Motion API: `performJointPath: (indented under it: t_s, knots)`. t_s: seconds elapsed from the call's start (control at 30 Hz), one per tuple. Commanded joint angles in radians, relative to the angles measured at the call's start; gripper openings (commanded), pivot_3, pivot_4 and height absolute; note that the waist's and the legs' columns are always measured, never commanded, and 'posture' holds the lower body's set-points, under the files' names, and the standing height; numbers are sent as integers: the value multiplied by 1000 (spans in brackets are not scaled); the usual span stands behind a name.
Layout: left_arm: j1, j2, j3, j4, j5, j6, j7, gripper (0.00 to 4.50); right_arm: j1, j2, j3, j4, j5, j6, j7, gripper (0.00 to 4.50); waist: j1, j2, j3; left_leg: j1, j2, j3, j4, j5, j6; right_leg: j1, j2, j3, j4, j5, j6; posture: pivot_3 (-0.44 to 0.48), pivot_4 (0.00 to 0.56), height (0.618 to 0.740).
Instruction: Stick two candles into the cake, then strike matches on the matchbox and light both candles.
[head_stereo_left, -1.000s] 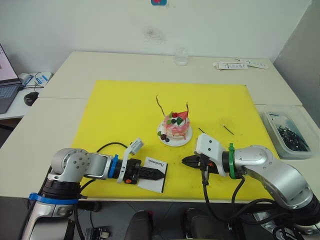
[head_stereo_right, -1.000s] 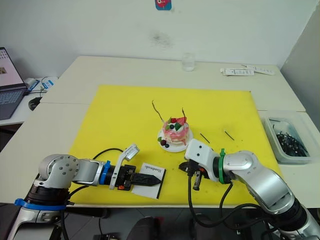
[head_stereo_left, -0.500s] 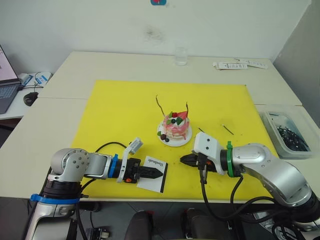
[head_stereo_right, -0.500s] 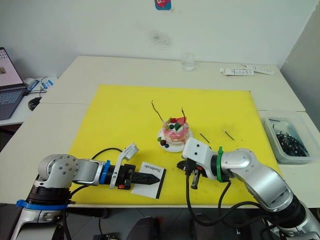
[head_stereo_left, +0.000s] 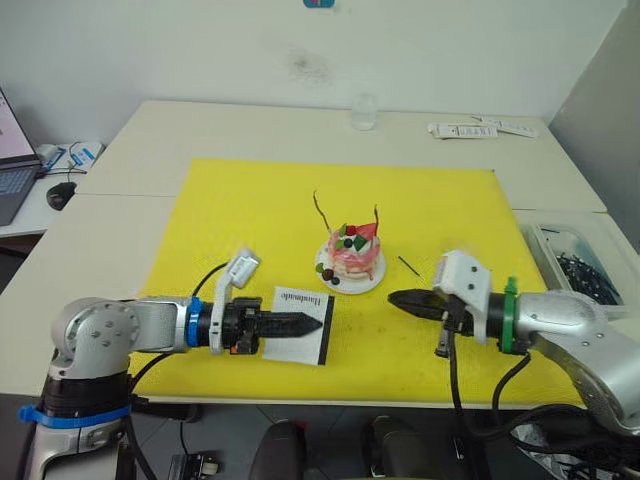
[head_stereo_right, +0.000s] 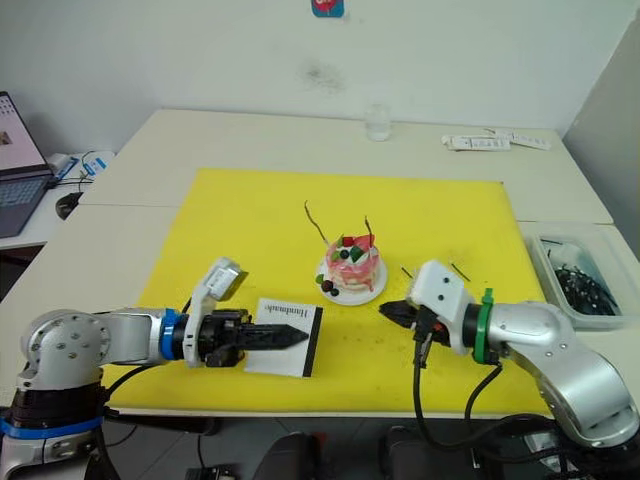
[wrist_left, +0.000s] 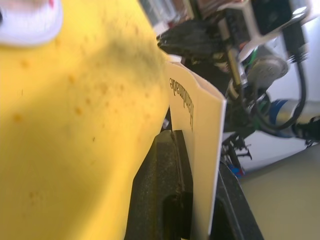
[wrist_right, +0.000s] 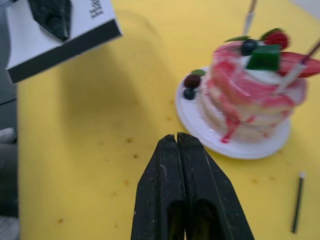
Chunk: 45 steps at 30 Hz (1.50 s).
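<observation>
With two thin wavy reddish candles (head_stereo_left: 320, 211) standing in the small pink-and-white cake (head_stereo_left: 352, 257), the left gripper (head_stereo_left: 300, 325) clamps the flat white matchbox (head_stereo_left: 301, 338), presumably steadying it for striking, while the right gripper (wrist_right: 178, 145), fingers pressed together, holds nothing visible near a short dark match (wrist_right: 297, 202).

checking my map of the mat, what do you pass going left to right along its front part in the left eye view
left pincer → matchbox, shut in that pincer → cake → right pincer → loose match
</observation>
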Motion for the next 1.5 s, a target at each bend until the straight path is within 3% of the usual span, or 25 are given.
performJointPath:
  t_s: [0.03,0.3,0.63,1.07,1.2,1.4,1.5]
  knots:
    - [8,13,6,-49,-3,-72,-32,0,39,45,-28,17,-50,-86,-84,384,0,0,0,0,0,0,0,0,0,0,0,0,0,0,0,0,150,740]
    - [32,50,-85,-82,104,-203,-74,0,96,163,59,219,-238,-340,-225,3104,0,0,0,0,-1,2,0,0,0,0,0,2,0,0,0,0,150,740]
    - [19,36,-123,-74,136,-265,-73,0,-33,303,61,574,-344,-511,-338,3104,-1,1,1,0,0,2,0,0,0,0,1,2,0,0,0,0,150,740]
    - [13,32,-139,-64,147,-282,-69,0,-114,366,77,677,-334,-395,-306,3104,-2,1,1,1,0,2,0,0,0,0,1,1,1,0,0,0,150,740]
    - [9,36,-148,-57,158,-289,-77,0,-105,374,82,648,-334,-323,-317,2267,-2,1,1,1,0,1,1,0,0,0,1,1,1,0,0,0,150,740]
    - [7,38,-157,-51,169,-298,-86,0,-94,396,94,586,-339,-243,-339,90,-2,1,1,1,0,2,1,0,0,0,1,2,1,0,0,0,150,740]
    - [9,37,-158,-53,173,-298,-87,0,-88,407,86,562,-333,-228,-348,37,-2,1,0,1,0,2,1,0,0,0,1,2,1,0,0,0,150,740]
